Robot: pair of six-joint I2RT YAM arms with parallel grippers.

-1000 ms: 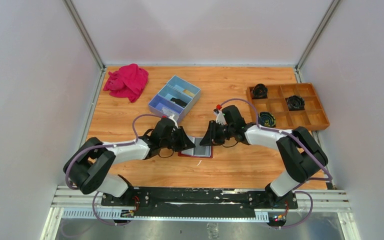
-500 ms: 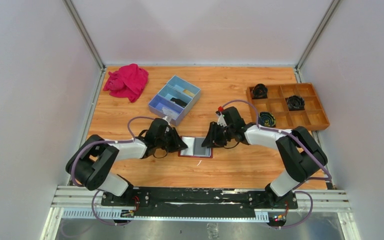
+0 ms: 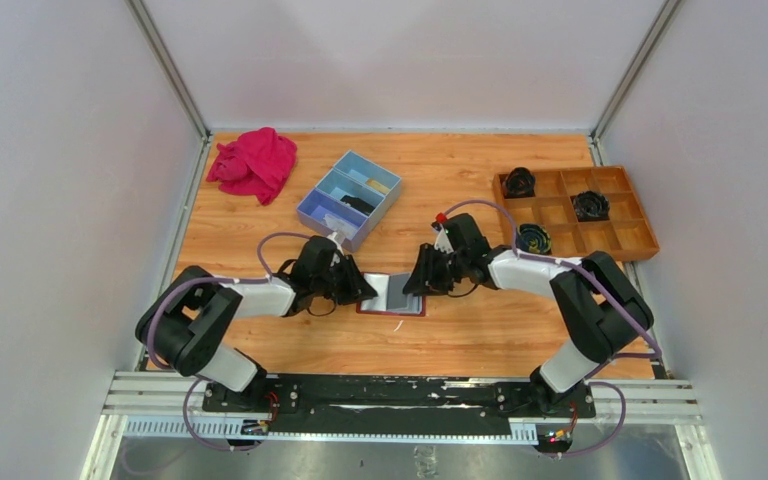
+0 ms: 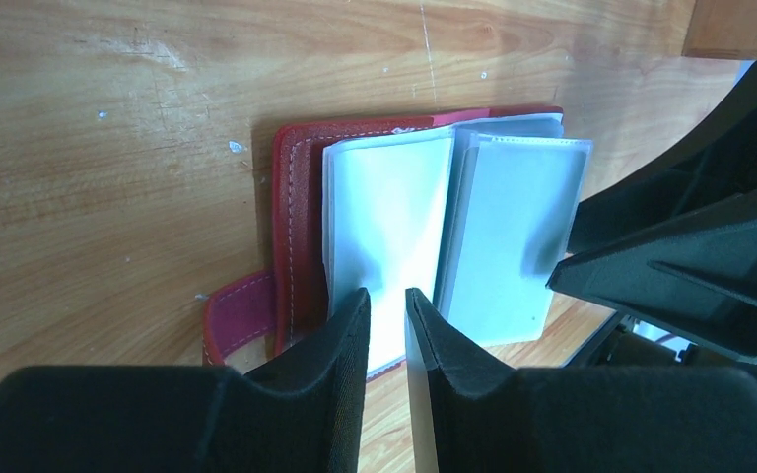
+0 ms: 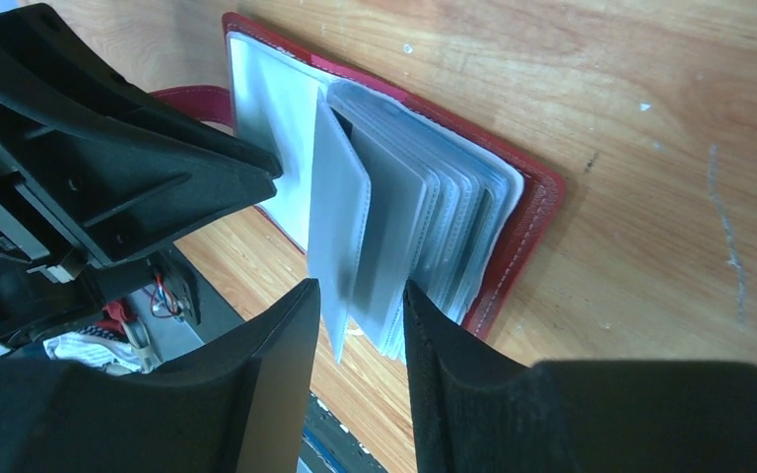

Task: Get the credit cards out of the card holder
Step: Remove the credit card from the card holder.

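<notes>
The dark red card holder lies open on the table between my two grippers. The left wrist view shows its red cover, its pink-red tab strap and pale see-through pockets. The credit cards do not show apart from the grey pocket leaves that hold them. My left gripper hovers at the holder's left edge, jaws a narrow gap apart, nothing between them. My right gripper is open, its fingers astride one raised grey leaf.
A blue three-compartment box stands behind the left gripper. A bright pink cloth lies at the back left. A wooden compartment tray with dark round items sits at the right. The two grippers are close together over the holder.
My left gripper has drawn back a little to the left, uncovering more of the holder's left page. The right gripper has barely moved.
</notes>
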